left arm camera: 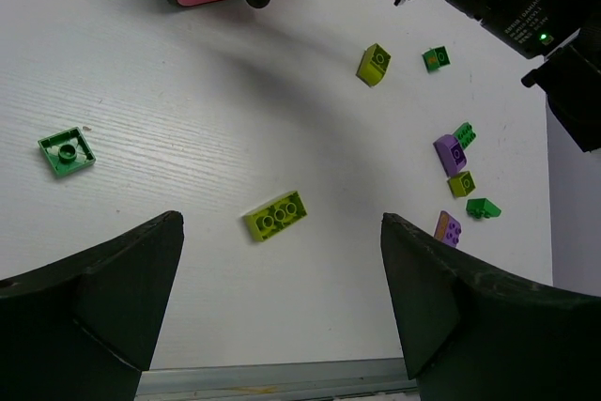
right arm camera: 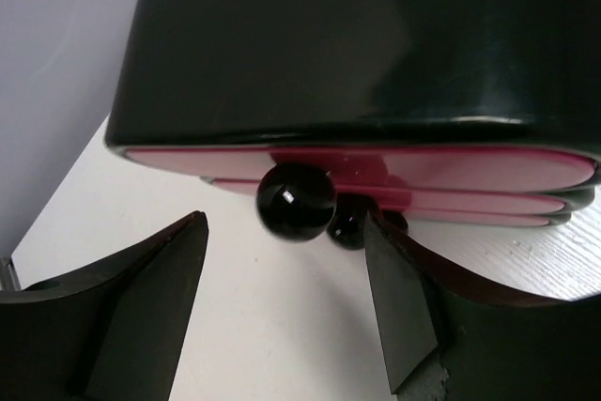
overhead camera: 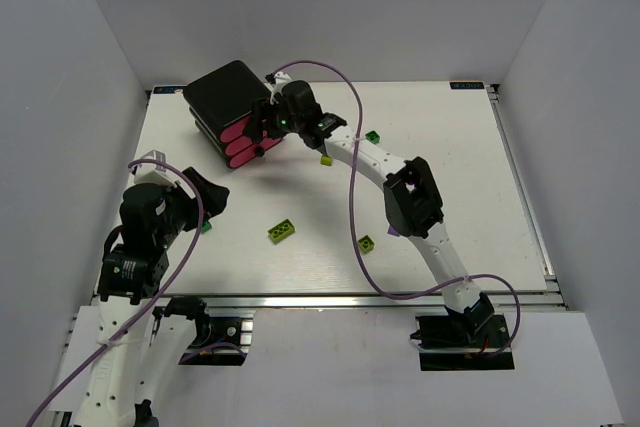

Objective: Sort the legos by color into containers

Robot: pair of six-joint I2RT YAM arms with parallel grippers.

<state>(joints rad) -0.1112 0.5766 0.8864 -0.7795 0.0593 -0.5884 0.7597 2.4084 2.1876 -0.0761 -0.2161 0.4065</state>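
The legos (left arm camera: 450, 152) lie loose on the white surface (overhead camera: 450, 167): a lime brick (left arm camera: 274, 216) near the middle, a green plate (left arm camera: 67, 152) by the left arm, the rest scattered by the right arm. Three pink drawers (right arm camera: 451, 171) sit stacked in the black cabinet (overhead camera: 228, 95), far left. The right pincer (right arm camera: 285, 232) stands apart, the nearest knob (right arm camera: 297, 201) between its fingers, clear of both. The left pincer (left arm camera: 282, 241) hangs wide apart to the left of the lime brick, holding nothing

The left arm (overhead camera: 150, 219) and right arm (overhead camera: 440, 257) have white links with bulky black joint housings. A thin purple cable (overhead camera: 353, 182) loops along each. Their fingers (left arm camera: 94, 298) are broad matte-black wedges. A green light (overhead camera: 283, 123) glows on the right wrist.
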